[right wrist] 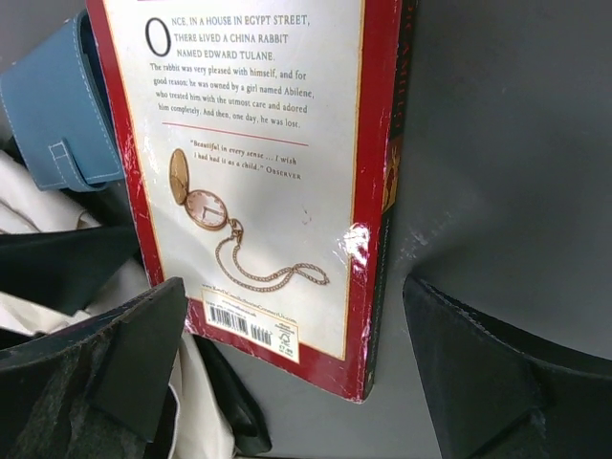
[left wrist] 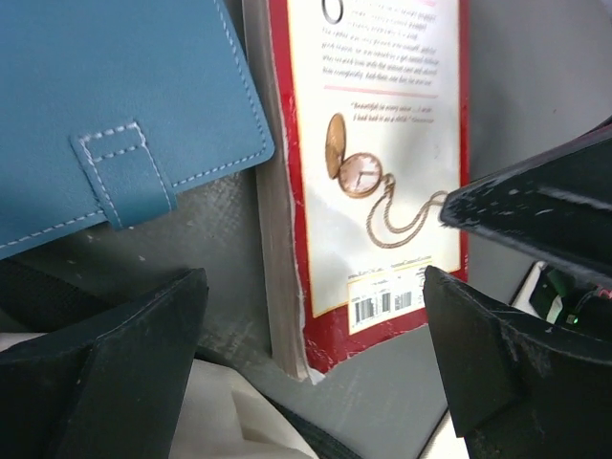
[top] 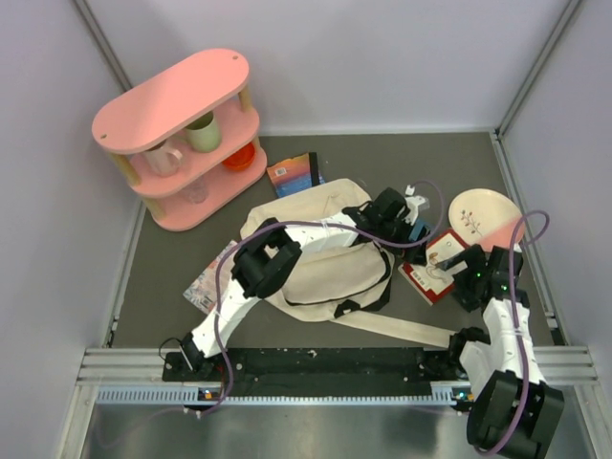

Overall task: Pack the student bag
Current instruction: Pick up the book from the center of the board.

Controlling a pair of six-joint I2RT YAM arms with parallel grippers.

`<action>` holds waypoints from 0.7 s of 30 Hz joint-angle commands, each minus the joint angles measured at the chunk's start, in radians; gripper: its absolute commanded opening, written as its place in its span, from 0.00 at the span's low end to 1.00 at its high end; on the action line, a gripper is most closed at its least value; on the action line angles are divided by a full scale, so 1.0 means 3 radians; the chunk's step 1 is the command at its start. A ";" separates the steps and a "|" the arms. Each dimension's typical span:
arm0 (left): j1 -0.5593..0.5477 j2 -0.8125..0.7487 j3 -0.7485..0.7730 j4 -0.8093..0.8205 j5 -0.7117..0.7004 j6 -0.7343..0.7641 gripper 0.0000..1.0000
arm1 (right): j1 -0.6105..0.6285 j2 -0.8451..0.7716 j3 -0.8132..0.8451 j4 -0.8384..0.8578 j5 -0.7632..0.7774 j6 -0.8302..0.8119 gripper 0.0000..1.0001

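The student bag (top: 327,270) lies slumped mid-surface, toward the near edge: soft, limp canvas, likely best pinched at a rim or strap. The glossy paperback (right wrist: 258,172) at its right looks light and stiff. Left gripper (left wrist: 311,373) and right gripper (right wrist: 301,368) hover there, jaws spread.

Soft, even light from above fills the overhead view, leaving only faint shadows on the bench (top: 172,287) beneath the pink shelf (top: 182,96), while the right wrist view shows a white glare patch on the glossy cover of the red book (right wrist: 258,143), and both wrist views blur in their dark foreground.
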 commanded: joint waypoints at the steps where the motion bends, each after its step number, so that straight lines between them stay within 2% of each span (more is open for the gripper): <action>1: 0.0002 0.0136 0.0121 0.0003 0.0302 -0.0043 0.98 | -0.0023 0.0105 -0.0004 -0.0018 0.0206 0.0027 0.95; 5: 0.0002 0.0203 0.0121 -0.0008 0.0378 -0.0084 0.98 | -0.0023 0.0218 0.0012 0.0100 0.0171 0.0012 0.95; 10: 0.0002 0.0239 0.0096 0.0109 0.0736 -0.0145 0.98 | -0.0018 0.0422 0.0001 0.0283 0.0023 -0.0024 0.93; 14: -0.0003 0.0244 0.0040 0.0283 0.1129 -0.0222 0.96 | -0.0018 0.0565 -0.0039 0.0442 -0.0126 -0.0060 0.87; 17: -0.0003 0.0239 -0.0006 0.0416 0.1324 -0.0309 0.91 | -0.0018 0.0632 -0.0070 0.0504 -0.0198 -0.0060 0.84; 21: -0.0003 0.0224 -0.0011 0.0539 0.1381 -0.0436 0.75 | -0.0023 0.0551 -0.0106 0.0509 -0.0243 -0.0060 0.79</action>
